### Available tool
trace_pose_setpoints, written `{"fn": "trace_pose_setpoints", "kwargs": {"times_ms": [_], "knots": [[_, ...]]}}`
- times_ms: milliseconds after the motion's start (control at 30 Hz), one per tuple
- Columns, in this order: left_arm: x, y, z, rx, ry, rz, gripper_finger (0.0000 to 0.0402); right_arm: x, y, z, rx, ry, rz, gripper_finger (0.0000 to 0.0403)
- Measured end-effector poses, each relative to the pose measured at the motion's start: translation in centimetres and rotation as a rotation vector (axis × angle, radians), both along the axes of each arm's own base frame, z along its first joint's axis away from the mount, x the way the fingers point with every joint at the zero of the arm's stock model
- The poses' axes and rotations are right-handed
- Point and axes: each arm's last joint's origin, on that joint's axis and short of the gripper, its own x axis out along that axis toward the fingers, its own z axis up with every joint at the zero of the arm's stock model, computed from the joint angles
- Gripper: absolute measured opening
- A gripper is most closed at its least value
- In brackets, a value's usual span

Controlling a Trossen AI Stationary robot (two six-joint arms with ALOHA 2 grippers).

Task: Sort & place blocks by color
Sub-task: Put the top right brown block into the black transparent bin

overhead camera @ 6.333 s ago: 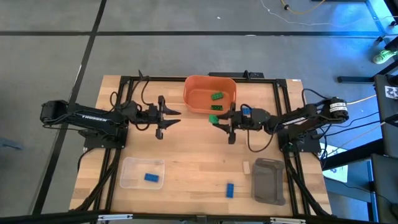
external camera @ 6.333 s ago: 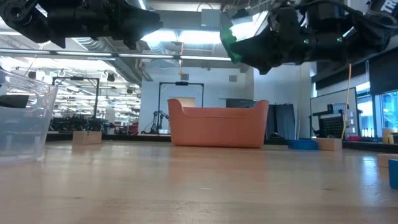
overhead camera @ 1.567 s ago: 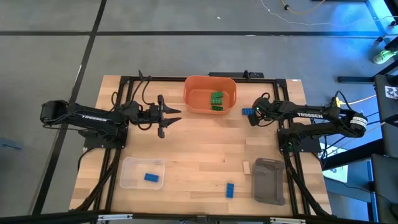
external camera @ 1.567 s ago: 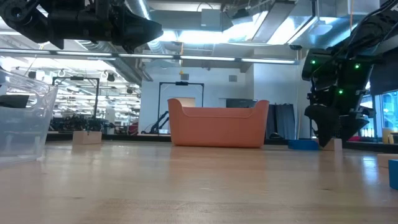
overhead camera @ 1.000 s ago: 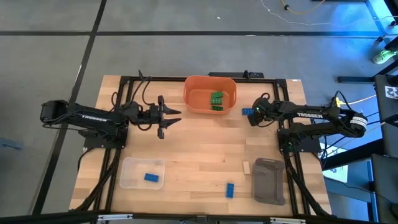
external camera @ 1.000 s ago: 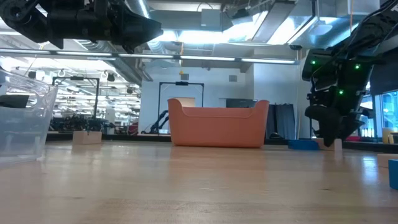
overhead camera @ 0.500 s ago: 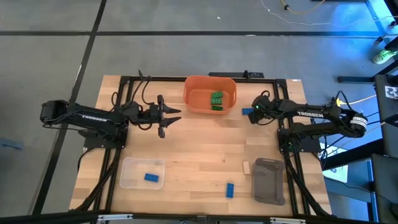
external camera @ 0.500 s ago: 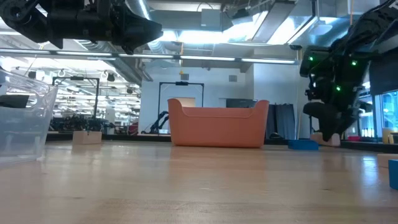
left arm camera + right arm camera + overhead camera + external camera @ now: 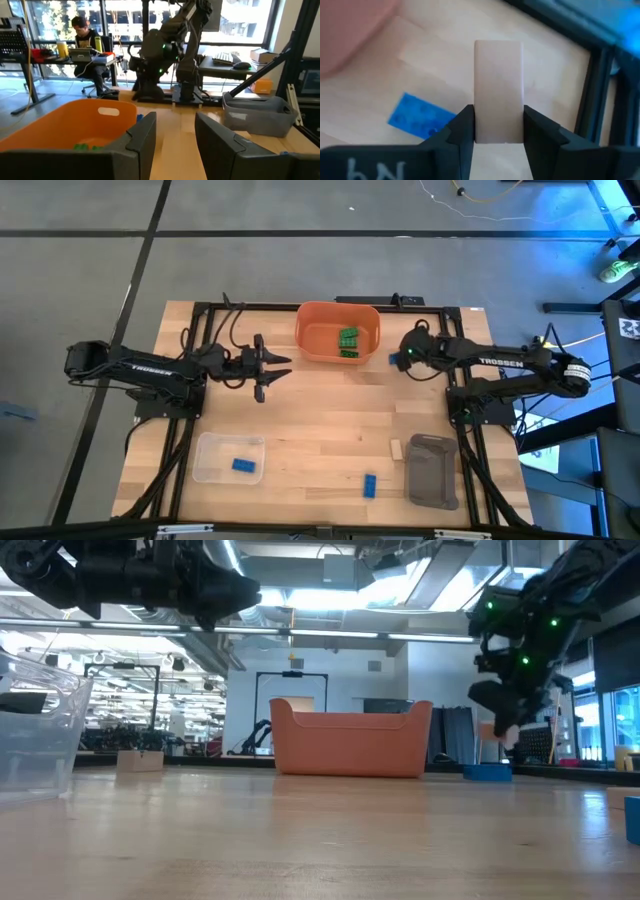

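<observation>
My right gripper [image 9: 406,359] is shut on a tan block [image 9: 498,90] above the table, just right of the orange bin [image 9: 338,330]; in the low view the tan block [image 9: 491,730] hangs well above the tabletop. A blue block [image 9: 420,121] lies on the table under it, beside the bin. Green blocks [image 9: 347,340] lie in the bin. My left gripper [image 9: 278,368] hovers open and empty left of the bin, its fingers apart in the left wrist view [image 9: 175,145]. My right gripper pinches the tan block by its two long sides [image 9: 481,127] between its two fingers [image 9: 462,131], at the block's end nearer the wrist. The rest of the block sticks out past the fingertips. The fingers point down, and the block is lifted clear of the table.
A clear tray [image 9: 230,457] at the near left holds a blue block [image 9: 243,465]. A grey tray [image 9: 432,470] stands at the near right, with a tan block [image 9: 395,448] beside it and a blue block [image 9: 369,485] near the front edge. A person sits beyond the table [image 9: 87,37].
My right gripper has risen from the tabletop with the tan block between its fingers and has gone a little toward the orange bin. The tan block, low at the table a second ago, is now lifted clear.
</observation>
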Motion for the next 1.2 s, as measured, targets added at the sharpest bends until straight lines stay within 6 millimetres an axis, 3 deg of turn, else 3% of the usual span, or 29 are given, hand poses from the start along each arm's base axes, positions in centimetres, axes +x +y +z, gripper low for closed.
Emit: {"fn": "trace_pose_setpoints", "kwargs": {"times_ms": [267,567,900,1200], "knots": [[0.0,0.0,-0.2,-0.009,0.016,0.002,0.0127,2.8,1.7,1.8,-0.171,-0.137,0.231,0.0132],[0.0,0.1,-0.2,-0.010,0.018,0.014,0.0127,5.7,4.9,4.9,-0.245,-0.441,0.674,0.0132],[0.0,0.0,-0.2,0.025,0.021,-0.011,0.0127,6.9,8.2,6.8,-0.254,-0.666,1.099,0.0132],[2.2,-1.1,0.4,0.082,0.027,-0.071,0.0132,8.4,9.4,6.5,-0.304,-0.729,1.184,0.0132]]}}
